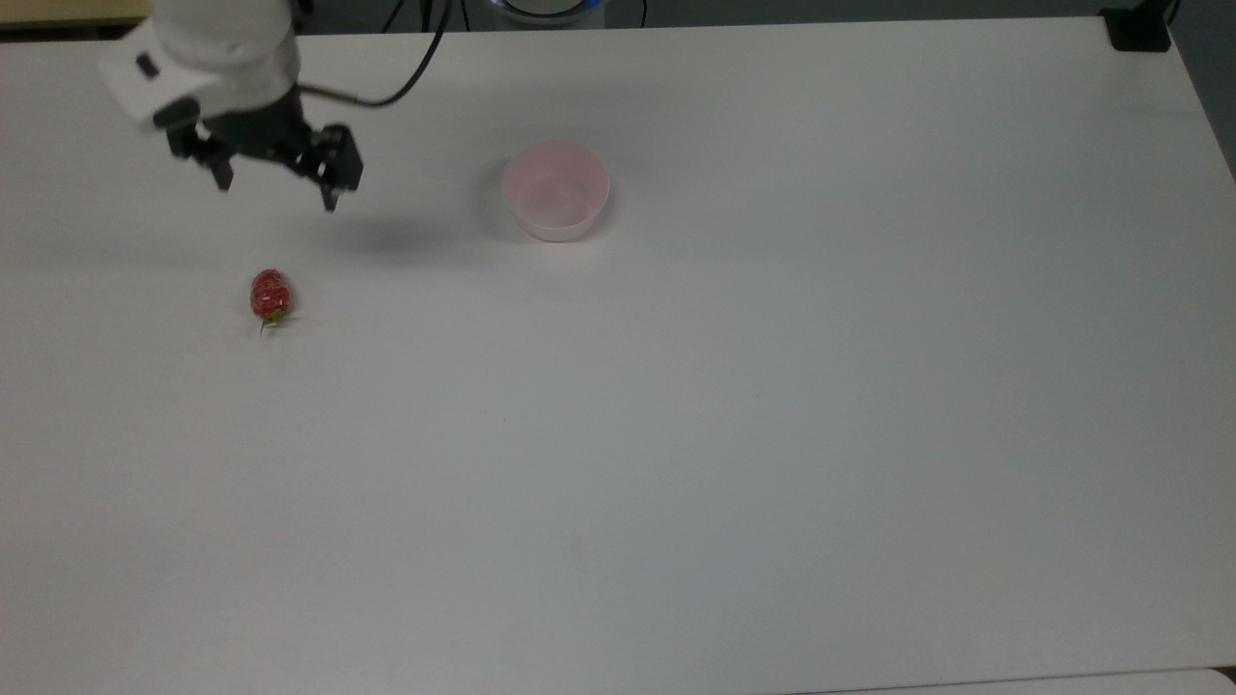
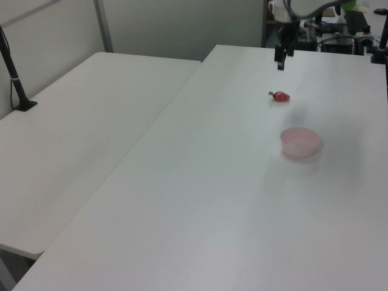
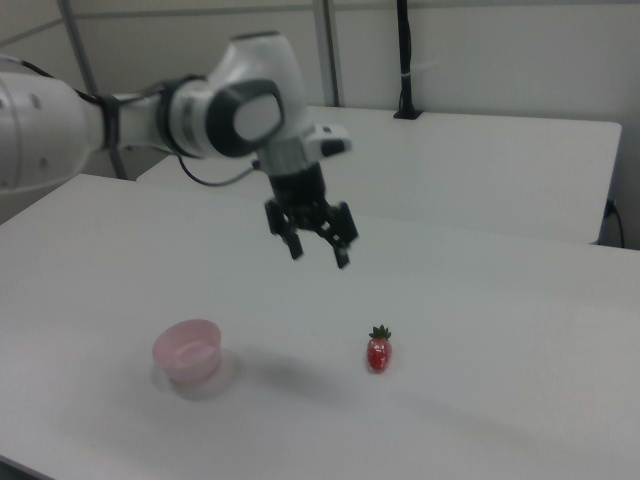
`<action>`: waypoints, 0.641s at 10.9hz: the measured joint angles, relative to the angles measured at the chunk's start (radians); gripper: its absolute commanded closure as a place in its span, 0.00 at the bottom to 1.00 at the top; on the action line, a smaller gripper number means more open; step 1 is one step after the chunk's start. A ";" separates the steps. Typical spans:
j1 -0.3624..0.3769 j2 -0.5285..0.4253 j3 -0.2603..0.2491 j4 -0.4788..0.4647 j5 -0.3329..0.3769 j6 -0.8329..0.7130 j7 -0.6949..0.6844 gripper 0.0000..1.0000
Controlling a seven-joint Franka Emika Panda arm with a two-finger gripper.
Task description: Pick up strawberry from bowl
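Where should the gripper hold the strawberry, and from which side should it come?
Probably across the red body of the strawberry, coming from above with the open gripper. It lies on its side on the table, so the leafy cap is a poor hold.

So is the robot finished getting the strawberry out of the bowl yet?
It looks nearly finished. The strawberry lies on the white table, apart from the pink bowl, which has nothing in it. The gripper hangs open in the air above the table, holding nothing. Nothing looks left to move; the arm would probably just pull away.
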 measured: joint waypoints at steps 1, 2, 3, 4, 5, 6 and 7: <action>0.013 -0.047 0.012 0.004 0.026 -0.055 0.019 0.00; 0.032 -0.091 0.016 0.013 0.080 -0.111 0.032 0.00; 0.045 -0.129 0.017 0.036 0.131 -0.183 0.037 0.00; 0.057 -0.163 0.016 0.069 0.165 -0.267 0.038 0.00; 0.078 -0.192 0.009 0.094 0.182 -0.335 0.059 0.00; 0.116 -0.218 -0.013 0.104 0.190 -0.366 0.105 0.00; 0.170 -0.236 -0.055 0.105 0.192 -0.373 0.155 0.00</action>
